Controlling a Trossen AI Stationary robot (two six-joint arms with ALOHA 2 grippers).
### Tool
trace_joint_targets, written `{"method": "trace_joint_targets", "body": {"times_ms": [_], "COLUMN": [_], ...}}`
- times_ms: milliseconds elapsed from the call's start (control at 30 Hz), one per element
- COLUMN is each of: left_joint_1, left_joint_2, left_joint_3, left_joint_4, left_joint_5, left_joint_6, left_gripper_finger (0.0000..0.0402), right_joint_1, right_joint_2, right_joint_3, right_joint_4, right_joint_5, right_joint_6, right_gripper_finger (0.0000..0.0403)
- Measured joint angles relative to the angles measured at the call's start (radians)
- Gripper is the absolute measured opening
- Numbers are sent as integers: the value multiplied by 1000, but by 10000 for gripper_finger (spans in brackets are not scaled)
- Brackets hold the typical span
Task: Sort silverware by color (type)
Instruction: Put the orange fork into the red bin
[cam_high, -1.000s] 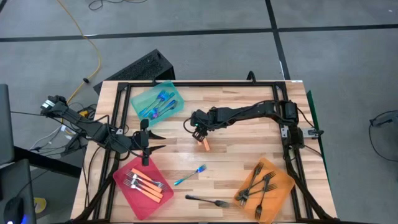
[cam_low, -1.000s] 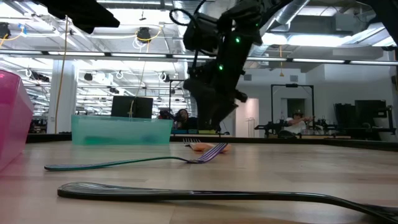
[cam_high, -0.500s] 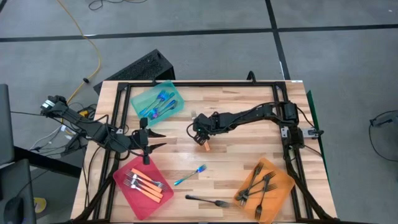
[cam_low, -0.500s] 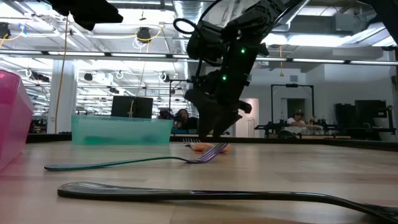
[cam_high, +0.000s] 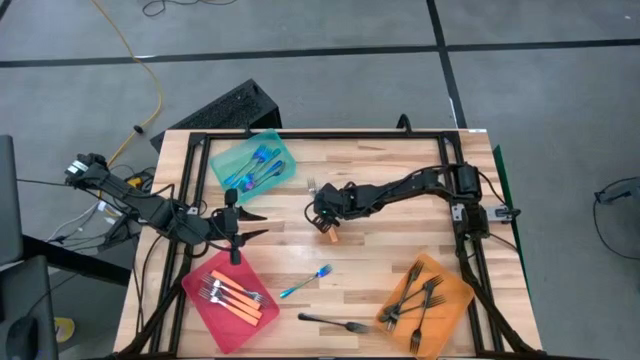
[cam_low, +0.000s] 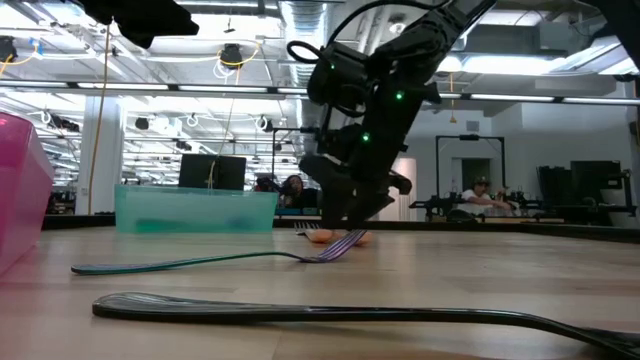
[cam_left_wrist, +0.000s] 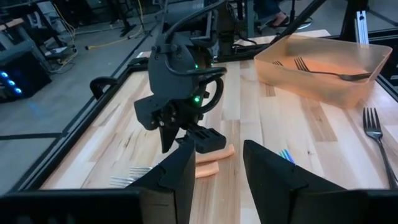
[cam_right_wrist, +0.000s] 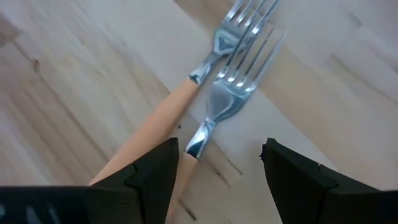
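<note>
Your two orange-handled forks (cam_right_wrist: 205, 118) lie side by side, touching, flat on the worktop (cam_high: 400, 240), between the teal tray (cam_high: 253, 164) and the orange tray (cam_high: 425, 303). The right gripper (cam_high: 322, 212) is low over them with its jaws spread wide, one finger over the handles and the other off to one side of them, gripping nothing.

Further from the teal tray, toward the near edge, a blue-handled fork (cam_high: 305, 281) lies loose on the wood, and beyond it a black fork (cam_high: 335, 323) lies near the edge. The teal tray itself holds blue-handled forks (cam_high: 252, 166). The red tray (cam_high: 196, 290), at the near left corner, holds orange-handled forks with metal tines (cam_high: 232, 296); the orange tray holds a heap of black forks (cam_high: 415, 295).

Your left gripper (cam_high: 250, 226) waits beside the teal tray, above the red one, jaws apart and holding nothing, as far as you can tell from its wrist view.
</note>
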Motion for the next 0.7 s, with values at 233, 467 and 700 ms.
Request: {"method": "trace_joint_targets", "body": {"times_ms": [233,467,700], "left_joint_1": [0,0,0], "left_joint_2": [0,0,0], "left_joint_3": [0,0,0], "left_joint_4": [0,0,0], "left_joint_5": [-23,-28,-31], "left_joint_6": [3,9,-4], "left_gripper_finger": [121,121,121], "right_joint_1": [-6,-1,-13], "right_joint_2": [3,3,3], "right_joint_3": [-3,-3,-1], "right_joint_4": [14,-17,-57], "right_joint_5": [-2,7,9], "right_joint_6": [-5,-4,-19], "right_gripper_finger": [255,230,113]}}
